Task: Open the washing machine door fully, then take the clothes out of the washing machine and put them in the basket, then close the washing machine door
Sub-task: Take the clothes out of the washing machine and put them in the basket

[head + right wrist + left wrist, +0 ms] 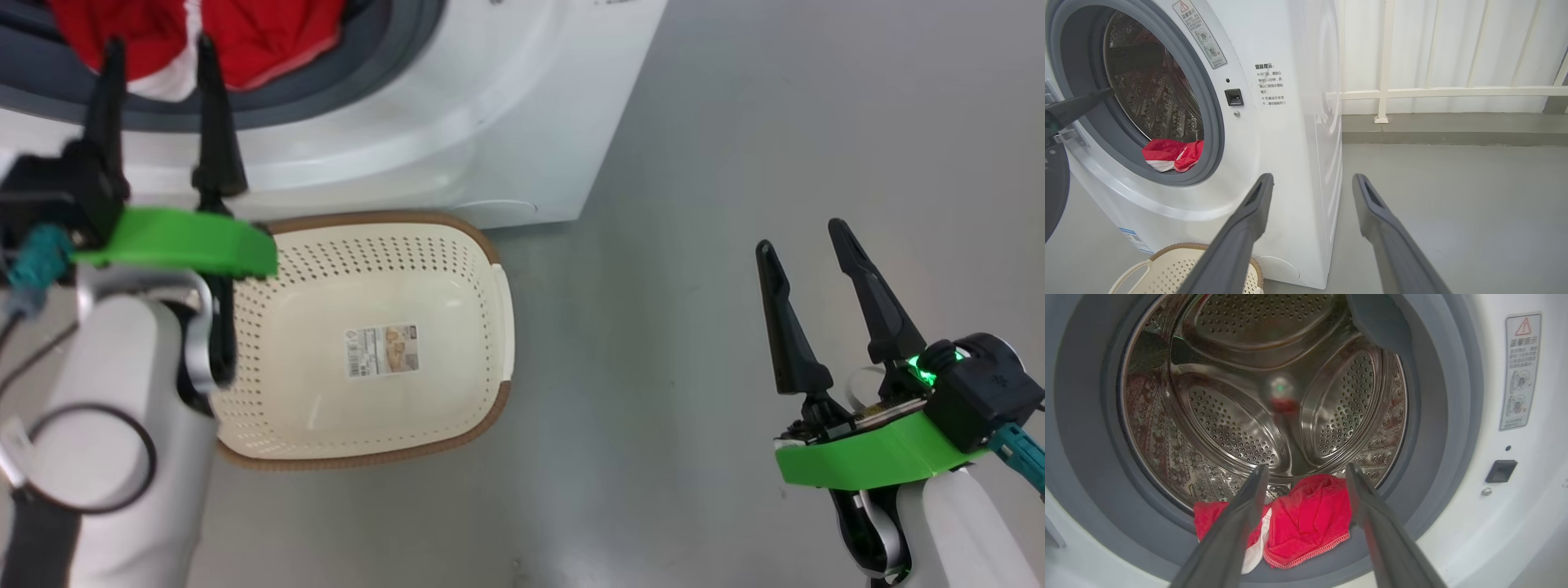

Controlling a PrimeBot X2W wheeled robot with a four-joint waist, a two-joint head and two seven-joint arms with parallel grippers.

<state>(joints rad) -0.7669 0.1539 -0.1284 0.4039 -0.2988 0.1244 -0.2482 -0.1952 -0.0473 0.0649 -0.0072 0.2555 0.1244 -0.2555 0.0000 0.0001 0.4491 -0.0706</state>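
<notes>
Grey concrete floor (694, 327) runs past a white washer (457, 122) in the head view, where the basket (490, 245) sits empty against the machine's foot. Red clothes (261, 41) lie heaped in the opening above it. The left gripper (159, 45) points at them with fingers spread and nothing between them. The right gripper (800, 234) hangs over bare floor well to the side, also spread and empty.

From the left wrist, the steel drum (1229, 416) looks bare apart from the red heap, which spills over the lower gasket (1086, 437), framed between the two fingers. Whether the tips touch the cloth cannot be told.

From the right wrist, a white railing (1384, 61) lines the wall beyond. What looks like the door (1053, 192), swung wide, shows as a dark curve at the left edge, something neither other view offers.

With the door apparently open and the basket empty, the unloading step is at hand. The next move calls for the left fingers to dip onto the heap and close on it, then swing it down to the basket.
</notes>
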